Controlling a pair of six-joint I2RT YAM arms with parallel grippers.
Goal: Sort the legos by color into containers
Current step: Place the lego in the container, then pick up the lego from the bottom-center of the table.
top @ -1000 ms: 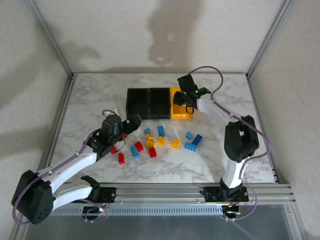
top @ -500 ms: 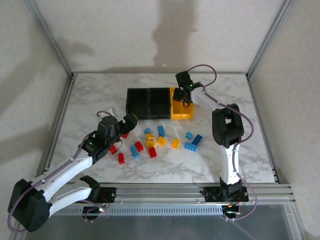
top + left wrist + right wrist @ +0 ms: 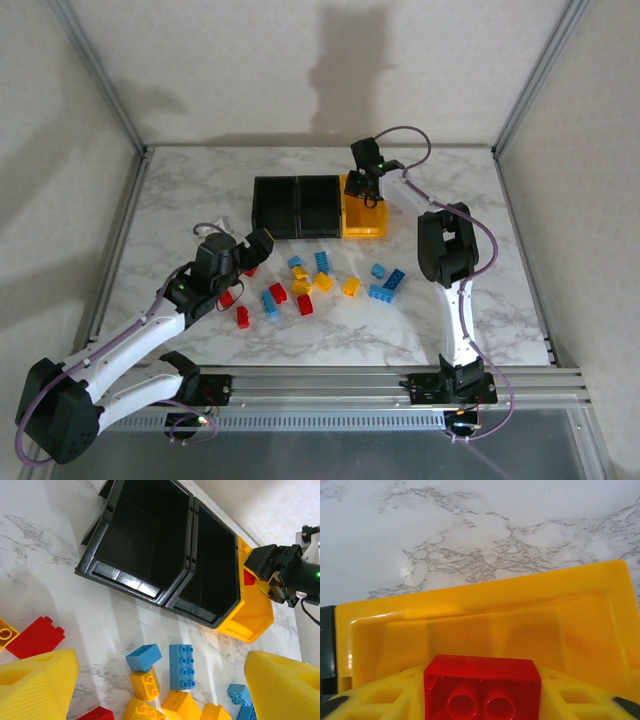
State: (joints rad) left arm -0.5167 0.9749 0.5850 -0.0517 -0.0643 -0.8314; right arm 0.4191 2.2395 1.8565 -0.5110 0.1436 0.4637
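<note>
- Right wrist: right gripper (image 3: 482, 702) clamps small red studded plastic brick (image 3: 482, 680) above yellow open-top plastic bin (image 3: 485, 625), one o'clock
- left gripper (image 3: 160, 685) spread wide, empty, nine o'clock

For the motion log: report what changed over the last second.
The right tool, gripping a red lego, swung slightly left and farther back over the yellow bin as its elbow folded inward. The left tool, open, barely shifted. No grasp or release is visible. The black bins and loose legos stayed put.
</note>
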